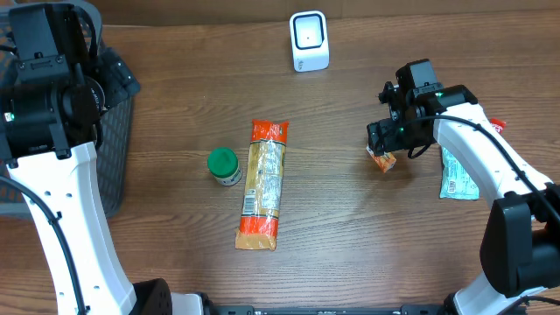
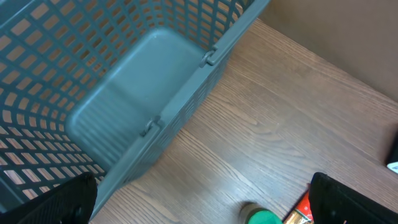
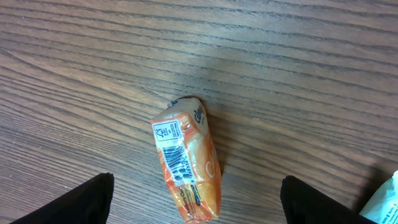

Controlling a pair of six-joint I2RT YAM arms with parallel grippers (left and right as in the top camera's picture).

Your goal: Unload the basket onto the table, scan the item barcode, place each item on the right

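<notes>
Overhead: pouch point(image 1: 382, 161) lies front-right of scanner point(image 1: 309, 40), under right gripper point(image 1: 385, 146). Left wrist: left gripper point(image 2: 205, 202), far left of scanner, gapes empty. Right wrist: jaws wide astride pouch, barcode point(image 3: 177, 163) up; off-centre pinch may cover it or slip.

Mock shop checkout set up in a robotics lab. A brown wood-grain table point(image 1: 175, 79) fills the frame. At upper centre stands a small white box-shaped barcode scanner point(image 1: 309, 41). At the left edge sits a grey plastic mesh shopping basket point(image 2: 124, 93). Packaged groceries lie across the middle and right: a long clear pasta packet with orange ends point(image 1: 262, 184), a small jar with a green lid point(image 1: 224, 165), a small orange packet with a printed barcode point(image 3: 186, 158), and a pale green and white pouch point(image 1: 457, 179). A white jointed left arm point(image 1: 70, 201) rises along the left side, and a white jointed right arm point(image 1: 481, 149) along the right.
</notes>
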